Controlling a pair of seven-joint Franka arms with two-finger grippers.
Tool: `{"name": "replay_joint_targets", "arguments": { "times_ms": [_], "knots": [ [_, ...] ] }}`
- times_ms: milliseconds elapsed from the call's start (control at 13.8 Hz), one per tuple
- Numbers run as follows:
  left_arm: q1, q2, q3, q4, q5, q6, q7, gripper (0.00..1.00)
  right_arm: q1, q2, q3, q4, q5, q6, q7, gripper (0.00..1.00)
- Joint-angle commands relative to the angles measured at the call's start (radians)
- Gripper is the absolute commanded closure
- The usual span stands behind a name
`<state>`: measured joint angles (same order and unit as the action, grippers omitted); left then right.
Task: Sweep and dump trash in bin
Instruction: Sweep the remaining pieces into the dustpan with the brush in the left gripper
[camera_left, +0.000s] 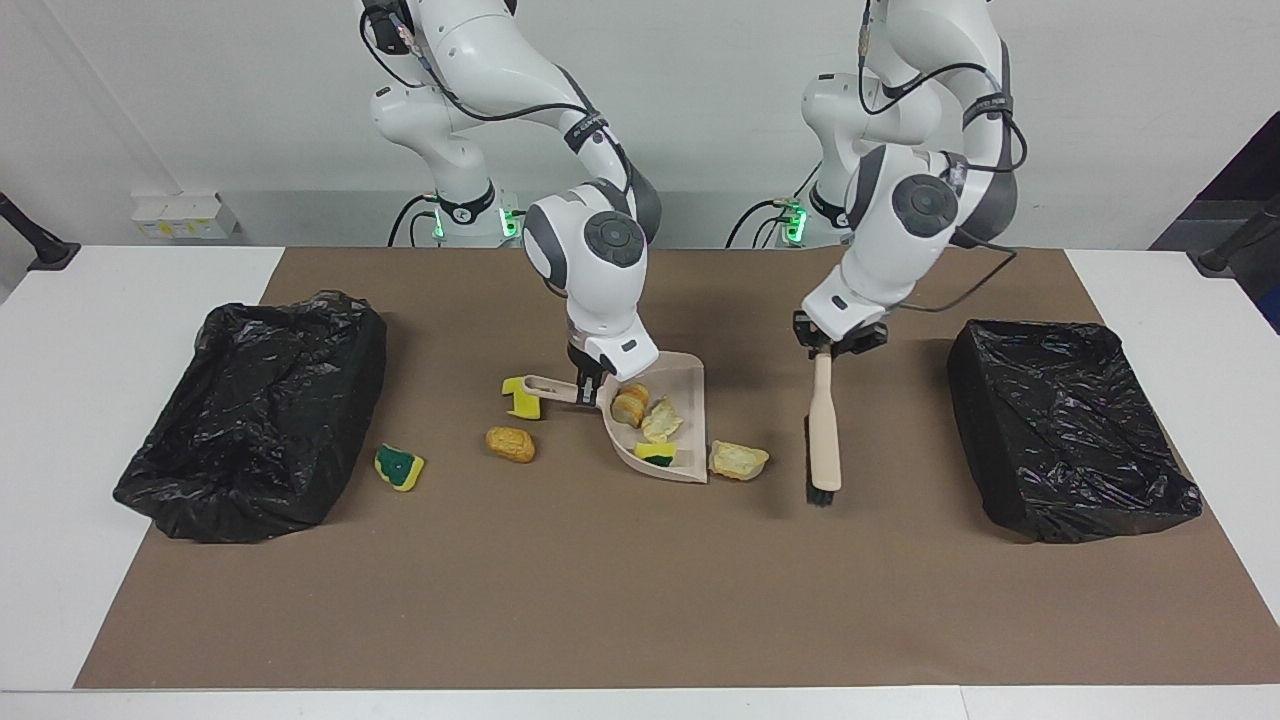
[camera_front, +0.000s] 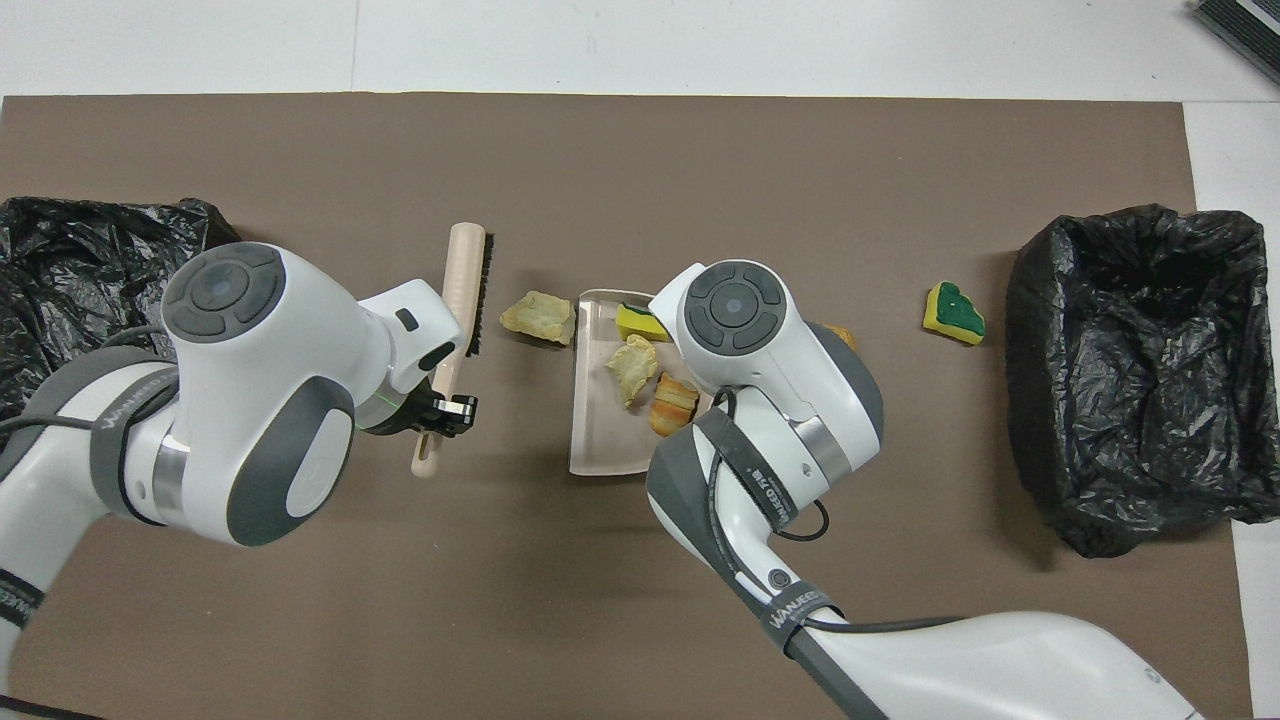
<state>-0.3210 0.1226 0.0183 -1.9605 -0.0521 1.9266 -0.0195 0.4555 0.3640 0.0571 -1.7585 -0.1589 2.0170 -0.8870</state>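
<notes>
Left hand (camera_left: 838, 338) grips the brush (camera_left: 823, 430), which hovers just beside the bread scrap (camera_left: 738, 459) at the dustpan (camera_left: 690, 385) mouth; right hand (camera_left: 590, 385) clamps the dustpan's handle.

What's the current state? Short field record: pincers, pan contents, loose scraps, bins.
left pincer: shut on beige brush handle, bristles above brown mat
right pincer: shut on beige plastic dustpan handle
in dustpan: bread chunk, pale crust piece, yellow-green sponge
at pan lip: tan pastry piece
loose: brown potato-like lump, green-topped sponge, yellow sponge
bins: two black-bagged bins, one at each end
</notes>
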Motion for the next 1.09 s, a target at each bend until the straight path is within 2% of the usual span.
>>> {"name": "replay_joint_targets", "arguments": {
  "times_ms": [0, 145, 363, 581, 1016],
  "knots": [
    [0.046, 0.072, -0.011, 0.048, 0.061, 0.000, 0.068, 1.00, 0.000, -0.011, 0.009, -0.045, -0.021, 0.036, 0.042, 1.00],
    [0.046, 0.081, -0.011, 0.034, 0.066, 0.015, 0.139, 1.00, 0.000, -0.011, 0.009, -0.045, -0.021, 0.037, 0.042, 1.00],
    [0.020, 0.063, -0.020, -0.001, 0.057, -0.002, 0.141, 1.00, 0.000, -0.011, 0.009, -0.045, -0.021, 0.036, 0.042, 1.00],
    [-0.067, 0.005, -0.021, -0.096, 0.023, 0.006, 0.138, 1.00, 0.000, -0.011, 0.009, -0.045, -0.021, 0.037, 0.042, 1.00],
    [-0.245, -0.031, -0.021, -0.127, -0.083, 0.011, 0.075, 1.00, -0.008, -0.019, 0.009, -0.068, -0.019, 0.052, 0.040, 1.00]
  ]
}}
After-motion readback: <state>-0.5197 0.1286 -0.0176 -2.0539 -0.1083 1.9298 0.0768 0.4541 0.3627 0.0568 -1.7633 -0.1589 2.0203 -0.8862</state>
